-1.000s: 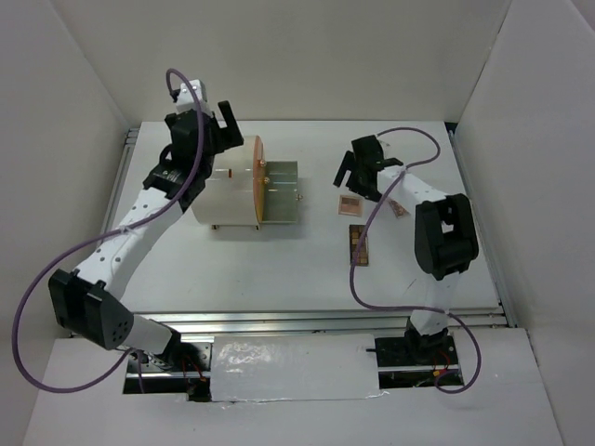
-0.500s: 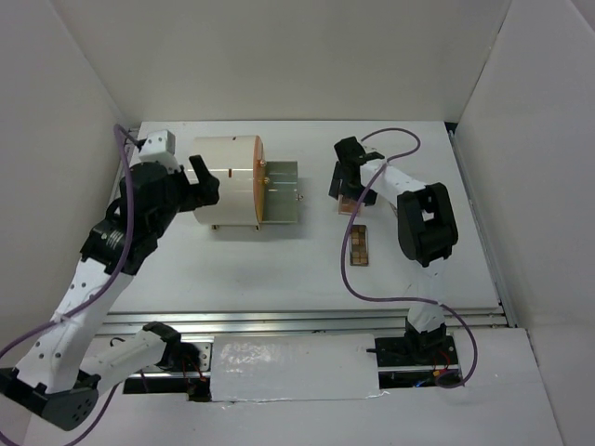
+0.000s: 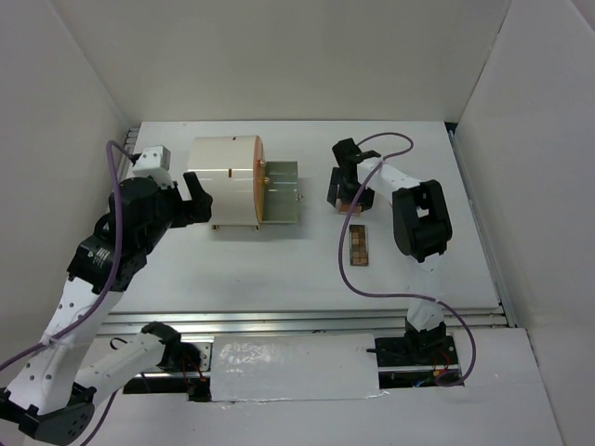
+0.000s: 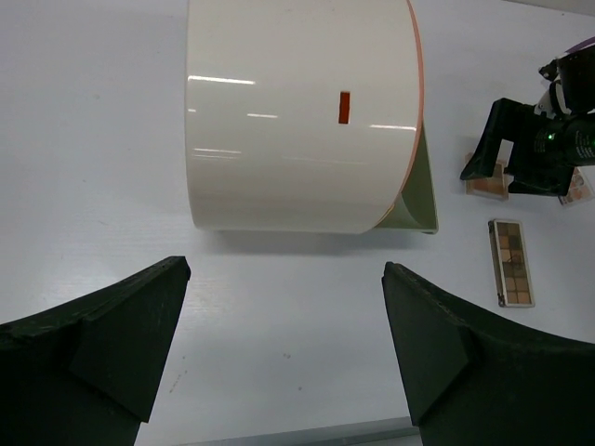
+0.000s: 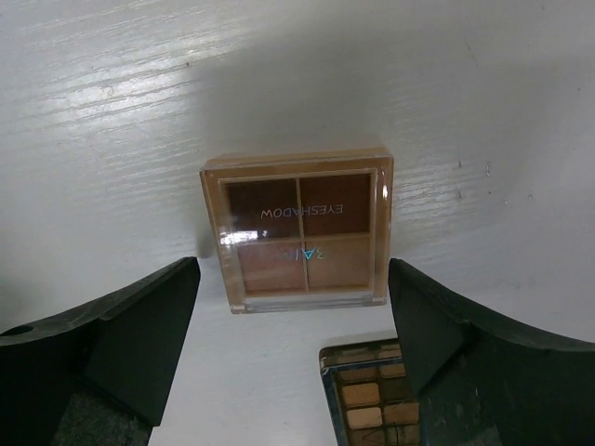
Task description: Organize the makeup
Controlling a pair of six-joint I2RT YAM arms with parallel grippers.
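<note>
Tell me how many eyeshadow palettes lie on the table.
2. A square four-pan palette lies under the right gripper, whose jaws stand open; a long narrow palette lies close beside it. The right arm may hide others.

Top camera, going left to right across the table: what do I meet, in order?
left hand → cream cylindrical box → green tray sticking out of its orange end → right hand, open over the square eyeshadow compact. The long palette overlaps these two, so it is left unplaced.
</note>
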